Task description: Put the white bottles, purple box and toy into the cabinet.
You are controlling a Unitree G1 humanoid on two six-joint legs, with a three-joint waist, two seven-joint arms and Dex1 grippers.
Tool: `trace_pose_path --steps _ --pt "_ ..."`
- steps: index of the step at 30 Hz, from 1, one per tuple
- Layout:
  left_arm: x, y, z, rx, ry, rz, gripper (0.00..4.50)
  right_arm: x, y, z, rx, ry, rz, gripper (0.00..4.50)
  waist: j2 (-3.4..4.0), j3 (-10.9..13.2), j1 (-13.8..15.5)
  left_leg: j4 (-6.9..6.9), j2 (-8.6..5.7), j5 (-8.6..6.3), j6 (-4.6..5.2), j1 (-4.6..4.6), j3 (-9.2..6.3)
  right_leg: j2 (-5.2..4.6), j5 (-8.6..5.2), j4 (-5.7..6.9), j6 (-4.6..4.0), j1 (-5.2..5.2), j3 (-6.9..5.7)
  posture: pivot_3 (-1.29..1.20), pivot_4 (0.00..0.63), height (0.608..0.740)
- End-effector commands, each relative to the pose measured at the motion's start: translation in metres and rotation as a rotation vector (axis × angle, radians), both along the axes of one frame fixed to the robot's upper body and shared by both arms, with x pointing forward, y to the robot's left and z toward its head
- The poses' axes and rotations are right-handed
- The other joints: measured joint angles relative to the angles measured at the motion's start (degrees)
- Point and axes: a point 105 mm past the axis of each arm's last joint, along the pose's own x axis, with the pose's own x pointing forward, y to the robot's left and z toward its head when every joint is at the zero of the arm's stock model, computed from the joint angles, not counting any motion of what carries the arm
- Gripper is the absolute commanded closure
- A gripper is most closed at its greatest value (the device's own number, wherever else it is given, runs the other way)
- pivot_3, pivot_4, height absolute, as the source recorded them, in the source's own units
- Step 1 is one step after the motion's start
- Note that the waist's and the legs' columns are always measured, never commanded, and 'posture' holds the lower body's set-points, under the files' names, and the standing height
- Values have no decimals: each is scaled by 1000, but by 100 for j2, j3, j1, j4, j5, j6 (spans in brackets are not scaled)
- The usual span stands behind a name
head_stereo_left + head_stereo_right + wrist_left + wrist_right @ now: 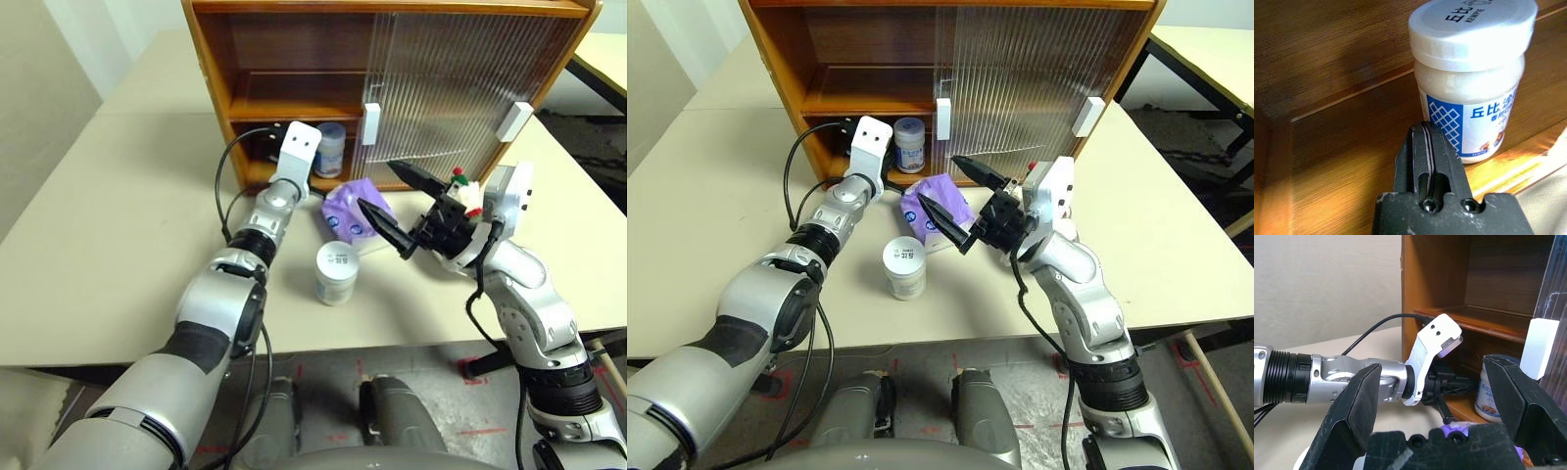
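Left wrist view: white bottle (1472,73) stands just beside closed fingers (1426,161), seemingly untouched.

1. The left arm stretches straight forward, its wrist roughly level, with the left hand (1426,161) at the far end; its two black fingers are pressed together, holding nothing.
2. The right arm is bent at the elbow, forearm raised.
3. The right hand (390,199) points up-left, fingers spread wide, empty.
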Motion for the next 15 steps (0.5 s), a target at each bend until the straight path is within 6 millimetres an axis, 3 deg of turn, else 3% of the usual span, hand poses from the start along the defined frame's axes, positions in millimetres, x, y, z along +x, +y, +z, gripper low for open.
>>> trace_pose_path --steps 1,8,15 --pt "0 -14 6 30 -17 -52 4458 -3 0 2 -3 -9 -3 0 0 0 -7 0 0 0 0 0 0 0 0 1 0 0 0 -145 46 740" --pt "2 -11 13 25 -32 -61 4458 -4 -1 1 -8 -5 -5 0 0 0 -91 3 -1 0 0 0 -1 0 1 2 2 1 0 -138 46 740" --pt "-1 13 10 -50 -17 -93 4458 -1 -5 -4 -14 12 -8 0 4 -3 -124 5 1 1 0 2 -1 2 1 13 2 -2 3 -95 40 740"
